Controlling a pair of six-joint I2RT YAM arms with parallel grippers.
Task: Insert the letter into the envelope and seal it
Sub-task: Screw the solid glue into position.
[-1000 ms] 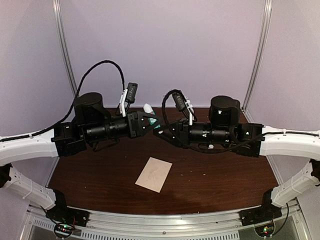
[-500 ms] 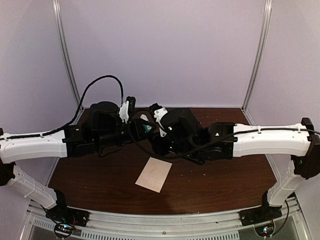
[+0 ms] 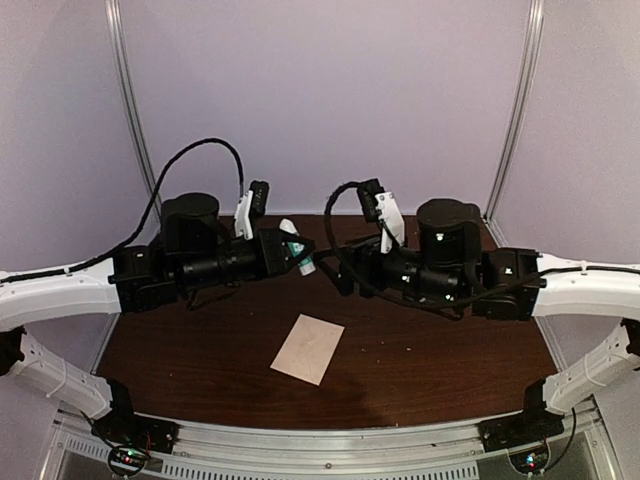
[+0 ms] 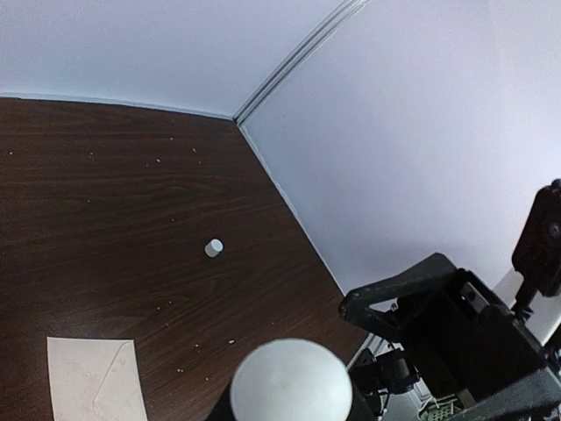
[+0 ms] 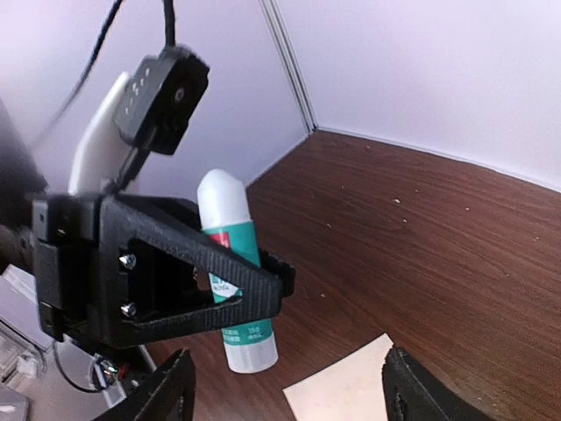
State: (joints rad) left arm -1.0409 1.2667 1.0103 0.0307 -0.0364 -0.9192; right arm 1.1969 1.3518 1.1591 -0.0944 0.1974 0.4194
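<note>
A glue stick (image 5: 235, 263) is pinched across its green-labelled body by the left jaws and held high above the worktop (image 3: 430, 360), with its rounded white end uppermost. The right jaws are spread wide and pointed at the stick from just beside it, with nothing held between them. The envelope (image 3: 308, 348) lies flat on the worktop, below both sets of jaws and well apart from them, roughly under the gap where they meet. A flap crease can be made out in the left wrist view, but whether the letter is inside, or the flap already stuck down, cannot be told. A small white cylinder (image 4: 214, 248), possibly the stick's cap, stands on the worktop ahead of the left jaws, apart from the envelope. A handover of the stick, or a two-armed action on it, is judged to be the step in hand. Several risks are posed from here. The stick could be knocked askew or dropped if the right jaws are closed off-centre on its smooth round body. It could fall onto the envelope if the left jaws are released before a firm hold is taken. The light, unrestrained envelope could also be dragged or creased once glue is pressed onto it.
</note>
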